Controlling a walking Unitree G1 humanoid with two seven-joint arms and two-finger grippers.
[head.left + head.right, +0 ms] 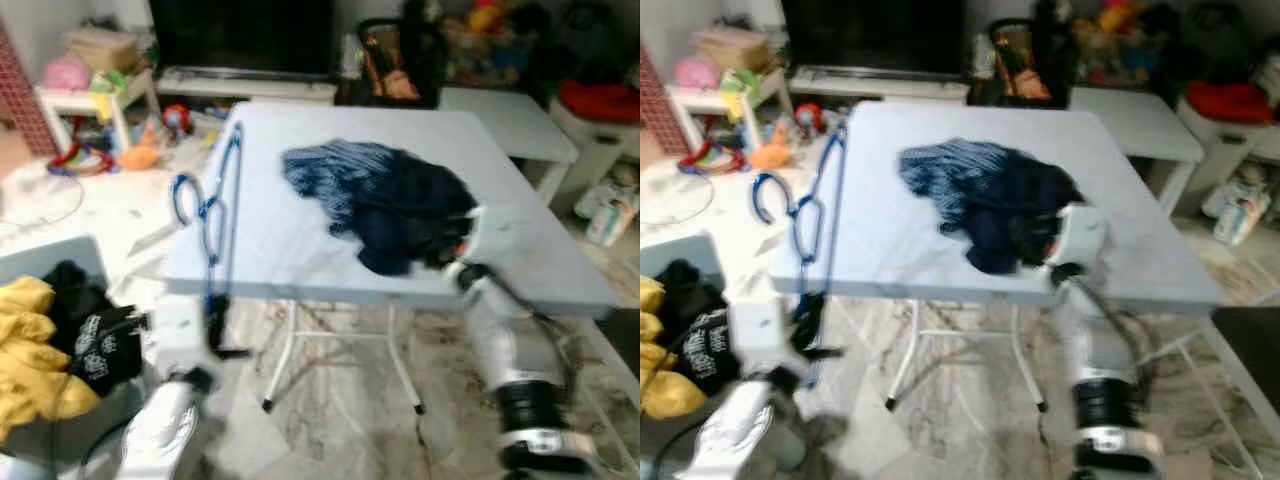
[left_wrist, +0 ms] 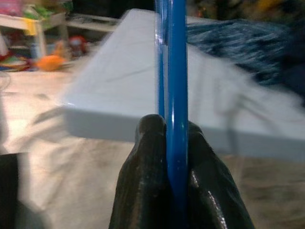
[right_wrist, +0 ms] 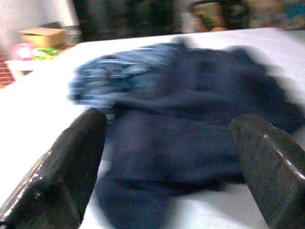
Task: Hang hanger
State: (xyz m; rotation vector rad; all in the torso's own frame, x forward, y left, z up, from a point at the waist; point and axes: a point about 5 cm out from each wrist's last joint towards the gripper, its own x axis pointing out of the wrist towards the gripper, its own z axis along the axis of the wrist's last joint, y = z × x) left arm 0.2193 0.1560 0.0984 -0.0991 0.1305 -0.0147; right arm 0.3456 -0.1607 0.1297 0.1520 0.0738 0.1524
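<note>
**Holding the hanger at the table's edge**

I am pinching the blue hanger (image 1: 213, 205) in my left gripper (image 2: 175, 191), its two black fingers (image 2: 143, 181) pressed together on the thin blue bar. In the left eye view the hanger is standing left of centre, rising from my gripper in the lower left up along the left edge of the pale table (image 1: 300, 250), its hook curling out to the left.

My right gripper (image 3: 171, 157) is hovering with its fingers spread wide, pointing at the dark blue garment (image 1: 385, 200) that is lying crumpled in the middle of the table, its striped part toward the upper left of the heap. My right arm is reaching up from the lower right of the frame to the near edge of the garment.

A heap of yellow and black clothes (image 1: 50, 345) is sitting at the lower left.
</note>
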